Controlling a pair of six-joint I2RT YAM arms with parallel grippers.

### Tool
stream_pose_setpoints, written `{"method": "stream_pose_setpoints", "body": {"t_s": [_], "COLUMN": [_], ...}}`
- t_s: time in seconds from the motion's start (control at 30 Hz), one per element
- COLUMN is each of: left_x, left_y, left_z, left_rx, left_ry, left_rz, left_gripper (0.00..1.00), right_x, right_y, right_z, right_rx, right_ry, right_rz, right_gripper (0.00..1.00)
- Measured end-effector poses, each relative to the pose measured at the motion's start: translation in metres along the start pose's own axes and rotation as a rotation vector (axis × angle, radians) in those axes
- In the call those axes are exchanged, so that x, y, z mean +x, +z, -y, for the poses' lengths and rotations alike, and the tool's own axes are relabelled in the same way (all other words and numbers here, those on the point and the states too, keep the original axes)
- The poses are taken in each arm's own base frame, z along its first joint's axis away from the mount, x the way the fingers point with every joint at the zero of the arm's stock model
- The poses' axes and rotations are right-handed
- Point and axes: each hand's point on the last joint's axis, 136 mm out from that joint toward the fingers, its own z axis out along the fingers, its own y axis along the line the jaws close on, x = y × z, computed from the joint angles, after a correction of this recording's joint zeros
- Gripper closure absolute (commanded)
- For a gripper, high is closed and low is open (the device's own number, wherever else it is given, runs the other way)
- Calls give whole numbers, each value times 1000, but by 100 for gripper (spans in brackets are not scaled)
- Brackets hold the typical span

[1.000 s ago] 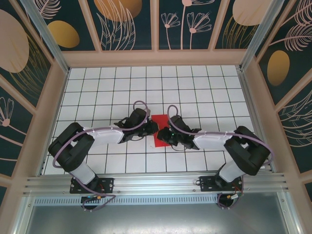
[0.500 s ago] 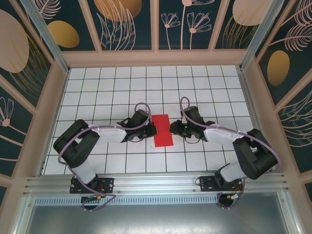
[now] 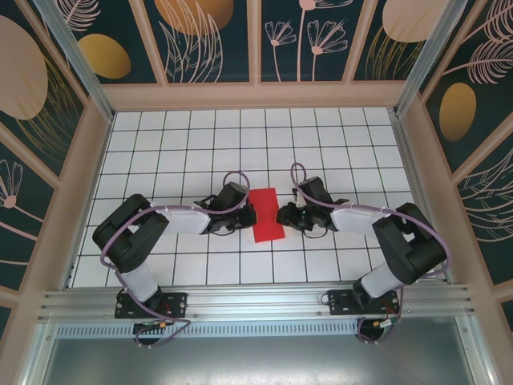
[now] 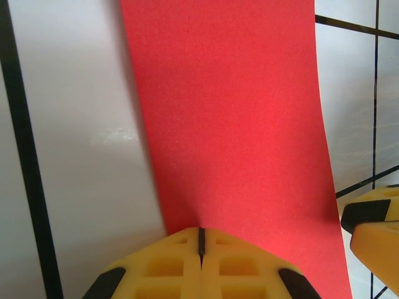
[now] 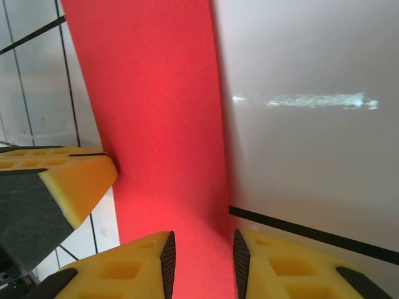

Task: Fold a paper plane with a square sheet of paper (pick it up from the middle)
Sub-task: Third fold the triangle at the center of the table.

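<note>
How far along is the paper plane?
Early. The red paper looks folded once into a narrow strip. In hand: the left gripper is shut on one edge; the right gripper straddles the opposite edge, jaws apart. No nose or wing folds yet.

White gridded table [image 3: 160, 144], floral walls [image 3: 208, 40]

Showed black joints [image 3: 132, 241], pale forearm shells [image 3: 178, 218], lilac cables [image 3: 103, 253]; ended in yellow waffle-moulded fingers [image 4: 168, 268], possibly foam.
</note>
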Motion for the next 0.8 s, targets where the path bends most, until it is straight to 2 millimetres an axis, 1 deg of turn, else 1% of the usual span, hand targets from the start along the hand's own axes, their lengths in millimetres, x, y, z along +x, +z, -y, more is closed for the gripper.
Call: {"method": "stream_pose_setpoints", "body": {"t_s": [0.3, 0.37, 0.47, 0.57, 0.8], "left_x": [0, -1, -1, -1, -1], "left_y": [1, 1, 2, 2, 2], "left_z": [0, 1, 1, 1, 2], "left_rx": [-2, -2, -2, -2, 0], "left_ry": [29, 37, 47, 54, 67], "left_rz": [-3, -3, -3, -3, -5], "left_gripper": [96, 96, 96, 96, 96], "right_x": [2, -2, -9, -12, -10], "right_y": [3, 2, -2, -3, -1], "right_z": [-7, -5, 3, 10, 5], "right_rx": [-49, -51, -34, -10, -44], "right_ry": [-6, 4, 23, 29, 26], "right_rz": [-22, -17, 4, 14, -6], "right_gripper": [67, 67, 66, 65, 66]}}
